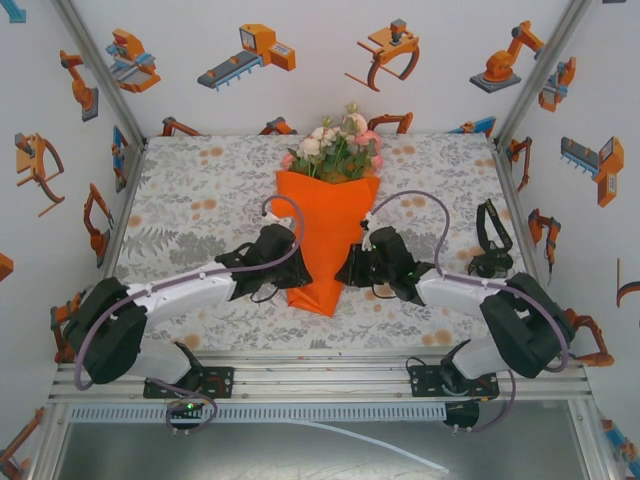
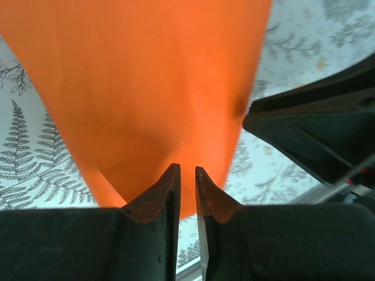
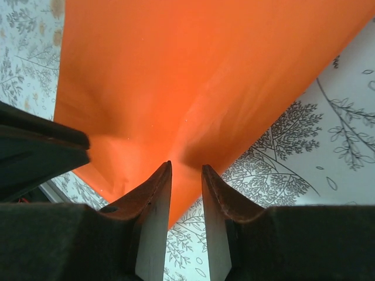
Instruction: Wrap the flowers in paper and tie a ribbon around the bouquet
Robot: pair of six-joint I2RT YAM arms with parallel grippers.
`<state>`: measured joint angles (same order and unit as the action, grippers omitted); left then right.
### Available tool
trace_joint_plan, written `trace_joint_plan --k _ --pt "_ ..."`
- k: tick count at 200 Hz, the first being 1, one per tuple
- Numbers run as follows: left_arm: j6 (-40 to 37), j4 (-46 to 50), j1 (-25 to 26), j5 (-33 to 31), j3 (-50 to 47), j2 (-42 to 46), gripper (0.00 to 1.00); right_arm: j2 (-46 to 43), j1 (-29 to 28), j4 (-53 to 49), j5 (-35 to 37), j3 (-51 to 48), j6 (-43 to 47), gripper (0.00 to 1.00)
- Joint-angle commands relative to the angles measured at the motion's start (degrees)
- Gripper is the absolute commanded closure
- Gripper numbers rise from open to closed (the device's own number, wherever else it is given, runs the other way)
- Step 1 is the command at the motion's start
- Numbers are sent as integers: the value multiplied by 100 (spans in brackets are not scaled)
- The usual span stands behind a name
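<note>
Top external view: bouquet point(image 1: 328, 240) lies at the centre of the worktop point(image 1: 200, 200), wide rim at 12 o'clock, pointed foot at 6 o'clock. Flowers point(image 1: 335, 150), pink, white and peach with green leaves, stand above the rim. Wrapping appears still under way. No tie is seen round the cone, so that step is judged outstanding. A dark looped strip at 3 o'clock, well apart, is probably the ribbon point(image 1: 490, 245). Left end effector point(image 1: 290, 265) sits at 9 o'clock of the cone's lower part, right end effector point(image 1: 350, 268) at 3 o'clock. Left wrist view: paper point(image 2: 146, 88), bright orange, matte and smooth, curves to a rounded foot over a fern-print cloth. Dark wedge fingertips point(image 2: 167, 187) stand narrowly apart at its edge, nothing visibly clamped. Right wrist view: the same sheet shows soft creases. The right fingertips point(image 3: 158, 187) have a slightly wider gap, again without a visible grip.
</note>
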<state>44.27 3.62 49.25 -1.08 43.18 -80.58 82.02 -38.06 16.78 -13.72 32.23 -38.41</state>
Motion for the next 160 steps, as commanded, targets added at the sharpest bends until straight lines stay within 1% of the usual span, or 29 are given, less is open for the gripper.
trace_joint_plan --k 1,19,58,79,100,122,160 --pt "6 -195 15 -117 -220 -50 79 206 -63 300 220 121 -158 70" --pt "155 -421 14 -194 -573 -123 81 372 -62 308 404 124 -173 70" --pt "771 -1484 41 296 -1261 -535 81 574 -57 -5 719 297 -149 70" --pt "961 -1749 75 338 -1400 -664 81 533 -54 -103 791 336 -149 70" --pt "882 -1498 76 169 -1308 -477 80 372 -59 -365 706 483 -157 69" --pt "631 -947 76 -43 -1001 -36 69 77 -100 -846 686 750 -175 66" --pt "148 44 43 -797 -548 786 65 -357 -291 -1119 843 873 -180 65"
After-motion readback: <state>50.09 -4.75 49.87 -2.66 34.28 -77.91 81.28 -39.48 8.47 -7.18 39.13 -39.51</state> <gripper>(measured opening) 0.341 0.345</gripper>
